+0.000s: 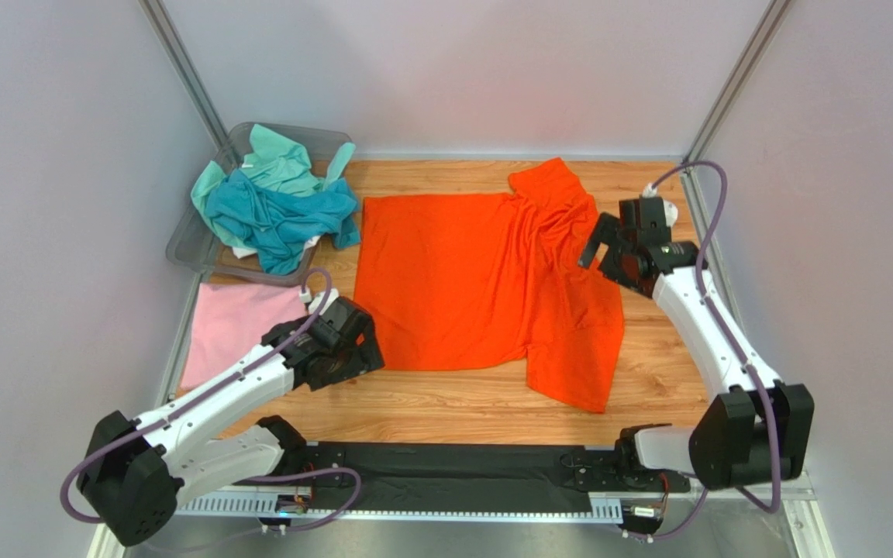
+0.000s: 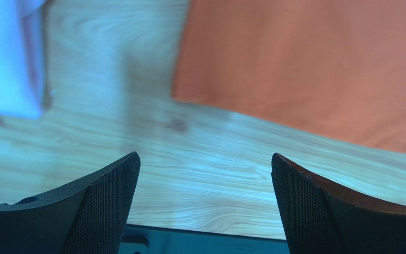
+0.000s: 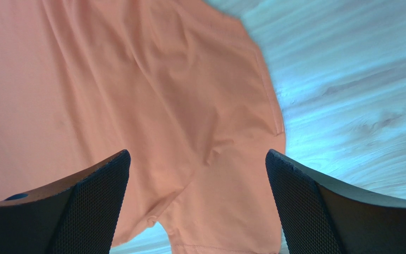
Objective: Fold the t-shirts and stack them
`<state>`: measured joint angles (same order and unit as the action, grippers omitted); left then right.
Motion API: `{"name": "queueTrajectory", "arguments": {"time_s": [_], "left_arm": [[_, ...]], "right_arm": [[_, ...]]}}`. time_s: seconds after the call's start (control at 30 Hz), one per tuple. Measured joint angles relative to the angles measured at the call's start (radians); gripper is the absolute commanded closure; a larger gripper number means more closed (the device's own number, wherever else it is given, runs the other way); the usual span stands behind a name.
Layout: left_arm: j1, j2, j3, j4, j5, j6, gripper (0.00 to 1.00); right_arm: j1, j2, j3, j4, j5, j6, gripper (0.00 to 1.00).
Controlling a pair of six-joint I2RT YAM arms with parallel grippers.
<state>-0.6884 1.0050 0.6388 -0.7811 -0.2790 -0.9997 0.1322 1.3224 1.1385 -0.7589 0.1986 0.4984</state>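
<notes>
While at opposite edges of the orange t-shirt [image 1: 463, 279], left gripper [image 2: 205, 165], right gripper [image 3: 197, 159] released.

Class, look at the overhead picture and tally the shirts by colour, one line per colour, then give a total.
Orange shirt: 1
Pink shirt: 1
Teal shirt: 1
Mint shirt: 1
Total: 4 seen. The teal and mint ones lie tangled in the bin, so the pile may hide more.
</notes>
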Motion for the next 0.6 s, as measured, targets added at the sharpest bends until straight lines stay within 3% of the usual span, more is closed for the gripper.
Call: {"name": "queueTrajectory", "arguments": {"time_s": [0.1, 0.2, 0.27, 0.43, 0.6], "left_arm": [[0.076, -0.017, -0.043, -0.031, -0.012, -0.018, 0.02], [0.147, -0.009, -0.060, -0.025, -0.014, -0.021, 0.17], [0.169, 0.009, -0.061, -0.008, -0.015, -0.021, 0.21], [0.192, 0.109, -0.060, 0.046, 0.002, -0.015, 0.33], [0.211, 0.223, -0.048, 0.090, 0.027, -0.008, 0.37]], "right_arm": [[-0.001, -0.067, -0.152, 0.037, -0.039, 0.019, 0.00], [-0.001, -0.076, -0.245, 0.066, -0.076, 0.023, 0.00], [-0.001, -0.086, -0.293, 0.082, -0.095, 0.026, 0.00], [-0.001, -0.110, -0.350, 0.092, -0.111, 0.025, 0.00], [-0.001, -0.158, -0.369, 0.093, -0.121, 0.024, 0.00]]}}
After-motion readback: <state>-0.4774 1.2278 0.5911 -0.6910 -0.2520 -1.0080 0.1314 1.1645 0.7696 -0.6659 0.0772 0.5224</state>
